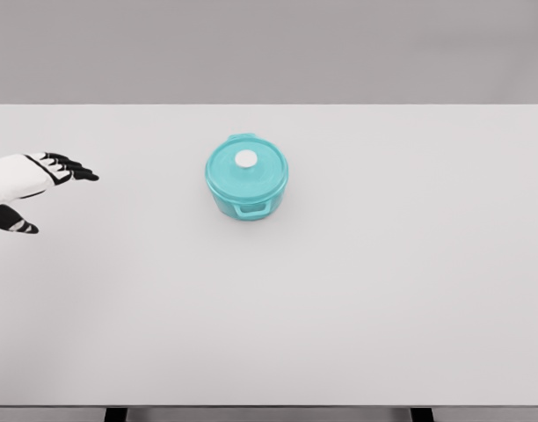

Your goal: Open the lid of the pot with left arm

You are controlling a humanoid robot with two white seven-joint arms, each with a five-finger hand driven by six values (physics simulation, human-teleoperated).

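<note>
A teal pot [247, 200] stands on the white table, a little left of the middle and toward the back. Its teal lid [246, 169] lies flat on top, with a white round knob [246, 158] at its centre. One side handle faces me at the front. My left hand [54, 195] hovers at the far left edge, well to the left of the pot, its black-tipped fingers spread and pointing right, holding nothing. The right arm does not show.
The white table [383, 290] fills most of the view, its back edge against a grey wall and its front edge near the bottom of the picture. Two dark table legs show below the front edge.
</note>
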